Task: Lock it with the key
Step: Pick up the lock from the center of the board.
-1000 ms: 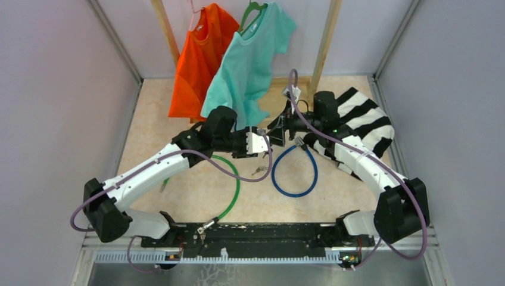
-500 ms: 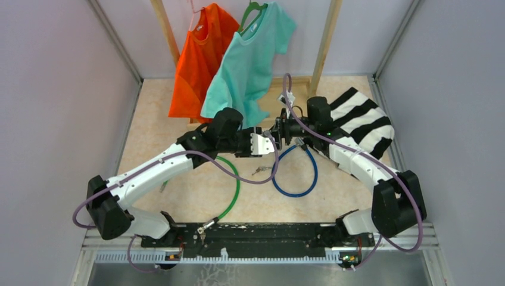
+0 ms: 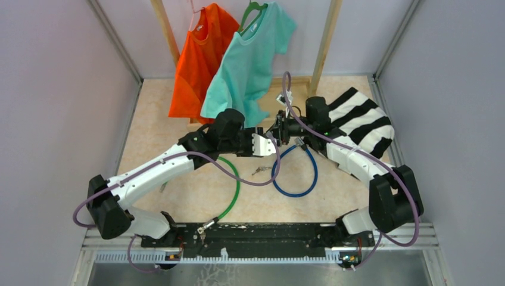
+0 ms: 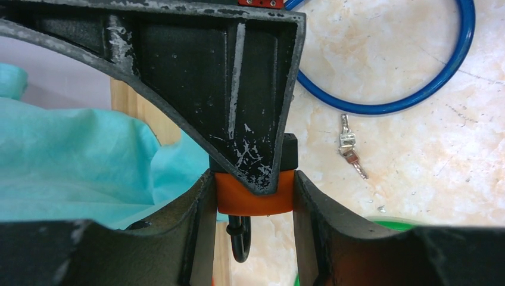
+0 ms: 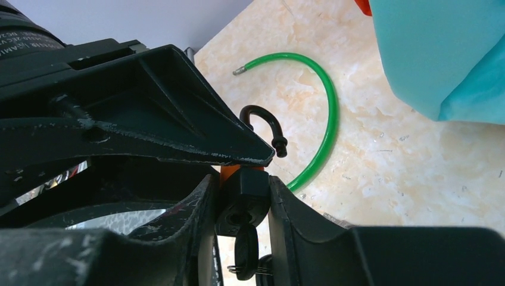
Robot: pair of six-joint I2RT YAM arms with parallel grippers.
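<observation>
Both arms meet over the middle of the bench, nearer its far edge, with a padlock held between them.

The left gripper (image 4: 253, 205) is closed to the width of the padlock (image 4: 253, 195), clamping its orange body off the bench. The right gripper (image 5: 241, 208) is narrowed onto the lock's black end, where the key (image 5: 245, 250) hangs from the keyhole. The shackle (image 5: 271, 122) stands open, its free end clear of the body. Spare keys (image 3: 259, 171) lie on the bench beside a blue cable loop (image 3: 296, 179), with a green cable (image 3: 232, 190) toward the left edge.
</observation>
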